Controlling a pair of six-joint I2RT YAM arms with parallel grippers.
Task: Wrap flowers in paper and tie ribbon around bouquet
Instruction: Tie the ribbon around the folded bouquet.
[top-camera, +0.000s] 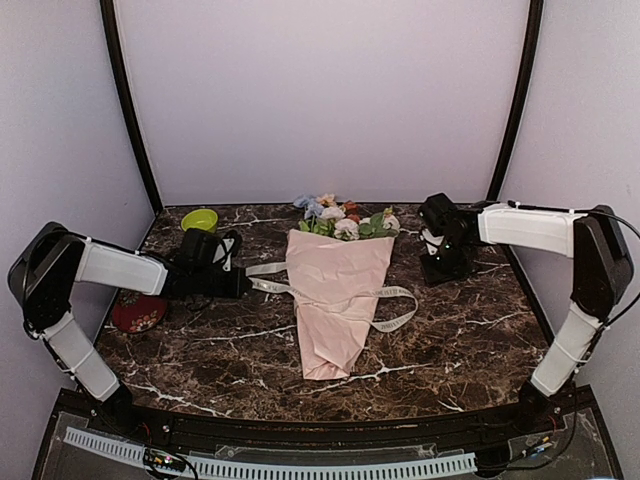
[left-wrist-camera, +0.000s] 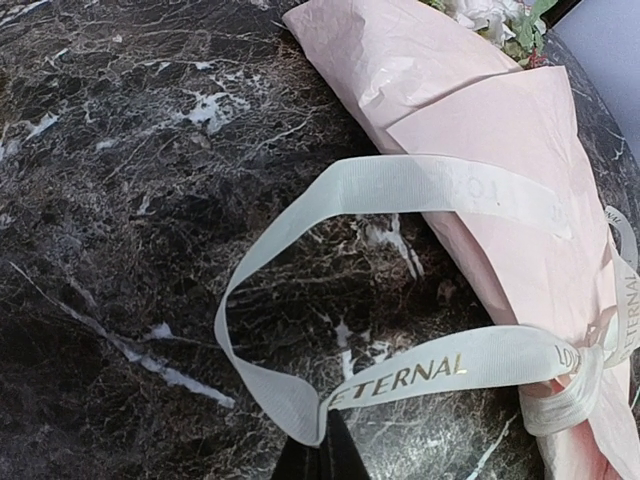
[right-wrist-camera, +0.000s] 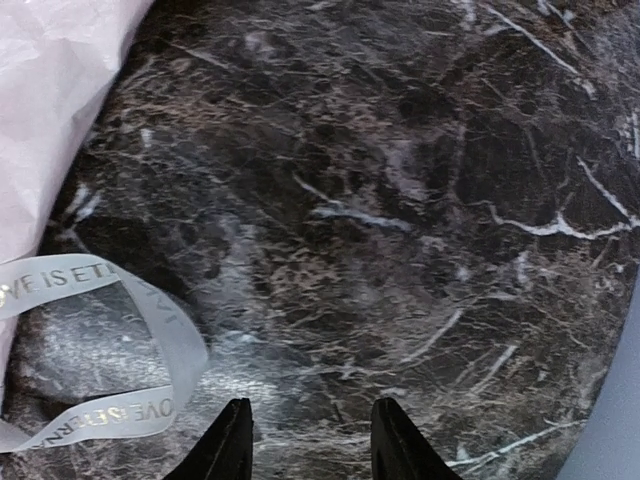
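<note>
The bouquet lies in the middle of the table as a pale pink paper (top-camera: 335, 300) cone. The flowers (top-camera: 345, 218) show at its far, wide end. The cream ribbon (top-camera: 392, 310) crosses the cone and loops out on both sides. My left gripper (top-camera: 247, 283) is at the left loop. In the left wrist view its tips (left-wrist-camera: 322, 445) are shut on the fold of the ribbon (left-wrist-camera: 400, 190) beside the paper (left-wrist-camera: 500, 130). My right gripper (top-camera: 438, 272) stands to the right of the cone. In the right wrist view it is open (right-wrist-camera: 310, 440) over bare marble, with the ribbon (right-wrist-camera: 150, 320) loop just left of it.
A green bowl (top-camera: 200, 219) sits at the back left behind my left arm. A red patterned dish (top-camera: 138, 313) lies near the left edge. Pale walls close in the dark marble table (top-camera: 470, 340) on three sides.
</note>
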